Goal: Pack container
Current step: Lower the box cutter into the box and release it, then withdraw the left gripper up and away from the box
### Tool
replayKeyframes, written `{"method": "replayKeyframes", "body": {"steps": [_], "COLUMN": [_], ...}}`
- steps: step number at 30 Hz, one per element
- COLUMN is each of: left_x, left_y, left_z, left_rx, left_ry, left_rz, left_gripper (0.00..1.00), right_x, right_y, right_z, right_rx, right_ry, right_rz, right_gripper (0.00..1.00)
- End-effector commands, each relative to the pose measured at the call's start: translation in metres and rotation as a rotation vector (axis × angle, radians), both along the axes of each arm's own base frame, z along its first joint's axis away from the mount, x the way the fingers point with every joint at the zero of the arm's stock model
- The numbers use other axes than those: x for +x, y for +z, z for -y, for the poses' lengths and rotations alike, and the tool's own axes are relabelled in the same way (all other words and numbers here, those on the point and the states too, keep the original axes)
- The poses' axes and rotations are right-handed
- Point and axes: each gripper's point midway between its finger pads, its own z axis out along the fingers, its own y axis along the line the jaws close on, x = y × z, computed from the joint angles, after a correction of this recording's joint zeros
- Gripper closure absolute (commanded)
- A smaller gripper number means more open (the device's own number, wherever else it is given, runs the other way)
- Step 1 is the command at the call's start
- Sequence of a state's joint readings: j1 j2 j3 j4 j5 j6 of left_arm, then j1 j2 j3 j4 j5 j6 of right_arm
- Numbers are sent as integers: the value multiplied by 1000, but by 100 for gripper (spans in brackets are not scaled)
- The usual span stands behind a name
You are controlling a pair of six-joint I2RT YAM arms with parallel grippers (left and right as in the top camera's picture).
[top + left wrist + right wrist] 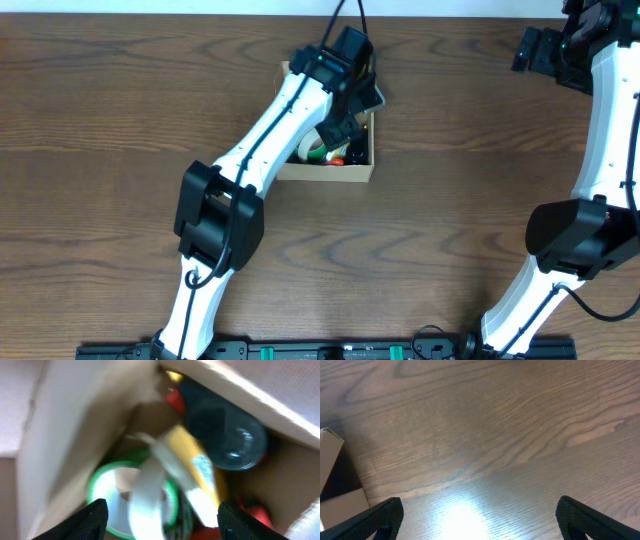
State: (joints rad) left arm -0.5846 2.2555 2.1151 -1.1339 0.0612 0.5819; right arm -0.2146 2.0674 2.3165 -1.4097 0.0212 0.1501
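Note:
The container (330,172) is a tan cardboard box, open at the top, at the back middle of the table. My left gripper (341,124) hangs over its opening, pointing down into it. In the left wrist view the left gripper (162,522) is open, with nothing between its fingers (92,520). Below it lie a green-rimmed tape roll (107,505), a white roll (147,502), a yellow item (192,462), a dark round object (227,435) and red pieces (255,512), all blurred. My right gripper (528,50) is far off at the back right, wide open over bare wood (480,520).
The box's inner wall (75,435) fills the left of the left wrist view. A cardboard edge (340,505) shows at the left border of the right wrist view. The left arm (270,130) crosses over the box's left side.

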Motion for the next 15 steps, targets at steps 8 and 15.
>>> {"method": "replayKeyframes", "body": {"steps": [8, 15], "left_x": [15, 28], "left_y": [2, 35], "left_z": [-1, -14], "left_rx": [64, 8], "left_ry": [91, 285], "left_rz": [100, 121], "left_gripper": [23, 46], "right_x": [0, 6], "right_y": [1, 3], "right_z": [-4, -19], "right_rx": [9, 83], "right_ry": [-5, 33], "right_rz": [2, 33], "right_gripper": [1, 1]}}
